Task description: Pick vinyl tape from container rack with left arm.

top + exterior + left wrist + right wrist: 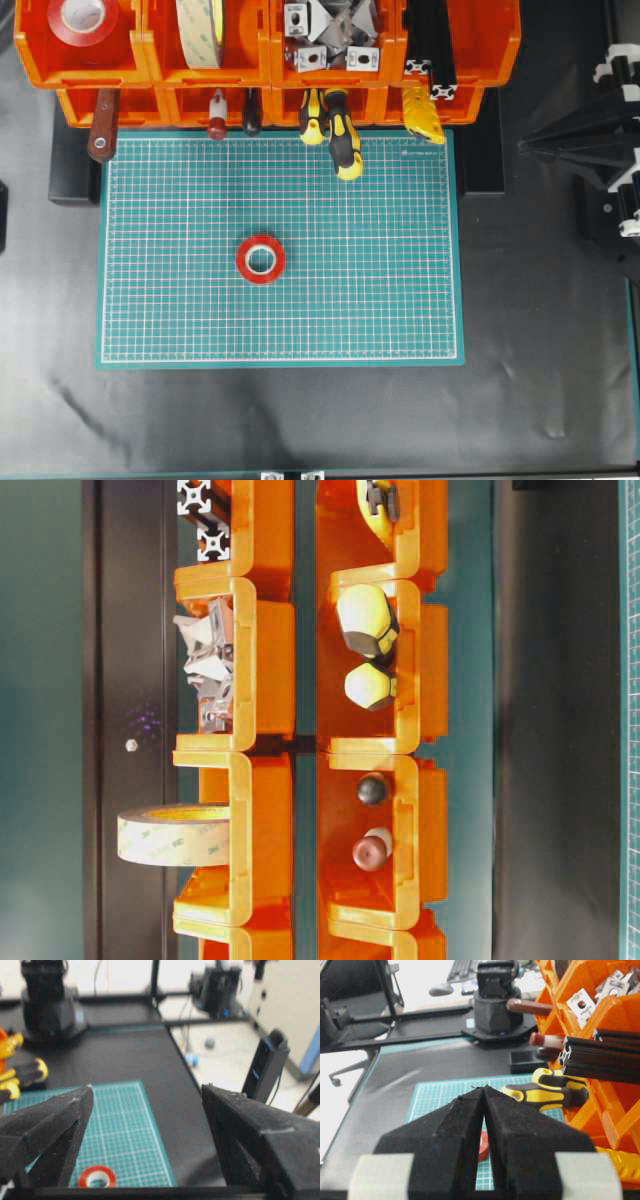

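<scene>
Overhead exterior view: the black bench [540,400] fills the frame, and a green cutting mat [280,300] with a white grid lies across its middle. Along the top edge stands the container rack [260,60], orange and two tiers deep. Its upper left bin holds a wide red tape roll [83,20]; the next bin holds a cream-beige tape roll [200,30] standing on edge; the third holds grey metal brackets [330,35]; the fourth holds black aluminium profiles [430,60]. From the lower tier tool handles stick out over the mat's far edge, among them a brown handle [102,128] at the left and two yellow-and-black screwdriver handles [335,130] near the middle.

The vinyl tape [260,260] is not in the rack: it lies flat on the mat, a little left of the mat's centre, well apart from the rack and touching nothing else. The left wrist view shows it at the bottom edge, below and between the jaws.

The left gripper [147,1097] appears only in its own wrist view, where its two black foam-faced jaws stand wide apart with nothing between them. The right gripper [484,1091] points toward the rack's tool handles from the right; its jaws are pressed together at the tips and hold nothing. Part of the right arm [600,150] shows at the right edge of the overhead view.
</scene>
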You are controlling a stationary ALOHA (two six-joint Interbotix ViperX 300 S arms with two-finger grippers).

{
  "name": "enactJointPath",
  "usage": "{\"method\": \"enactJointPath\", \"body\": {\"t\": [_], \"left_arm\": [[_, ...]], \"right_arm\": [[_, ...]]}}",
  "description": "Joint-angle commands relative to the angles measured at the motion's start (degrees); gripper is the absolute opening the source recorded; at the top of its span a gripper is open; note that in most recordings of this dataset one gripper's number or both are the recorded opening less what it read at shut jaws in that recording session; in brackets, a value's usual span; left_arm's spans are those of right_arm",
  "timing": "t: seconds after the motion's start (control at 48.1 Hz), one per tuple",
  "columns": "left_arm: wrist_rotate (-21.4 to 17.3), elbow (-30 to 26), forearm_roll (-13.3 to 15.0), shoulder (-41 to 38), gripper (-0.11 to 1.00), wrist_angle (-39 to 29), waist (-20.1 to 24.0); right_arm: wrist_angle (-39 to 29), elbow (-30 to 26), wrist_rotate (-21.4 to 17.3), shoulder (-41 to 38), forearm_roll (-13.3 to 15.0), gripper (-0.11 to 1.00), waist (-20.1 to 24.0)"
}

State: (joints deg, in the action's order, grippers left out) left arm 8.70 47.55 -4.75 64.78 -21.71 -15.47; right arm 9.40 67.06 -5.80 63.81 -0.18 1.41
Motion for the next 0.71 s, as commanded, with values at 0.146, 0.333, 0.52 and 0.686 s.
{"method": "enactJointPath", "body": {"t": [0.146,0.333,0.52,0.686], "left_arm": [[0.62,1.67,0.0,2.37,0.84,0.88,4.48],[0.79,2.46,0.0,3.16,0.84,1.14,6.77],[0.79,2.64,0.0,3.25,0.84,1.49,6.77],[0.88,2.9,0.09,3.25,0.84,1.49,6.86]], "right_arm": [[0.09,-1.49,0.26,-0.35,0.0,0.01,0.62],[0.18,-1.49,0.7,-0.7,0.53,0.01,1.67],[0.26,-1.41,0.97,-0.7,0.53,0.01,1.85],[0.26,-1.49,2.02,-0.62,0.62,0.01,1.85]]}}
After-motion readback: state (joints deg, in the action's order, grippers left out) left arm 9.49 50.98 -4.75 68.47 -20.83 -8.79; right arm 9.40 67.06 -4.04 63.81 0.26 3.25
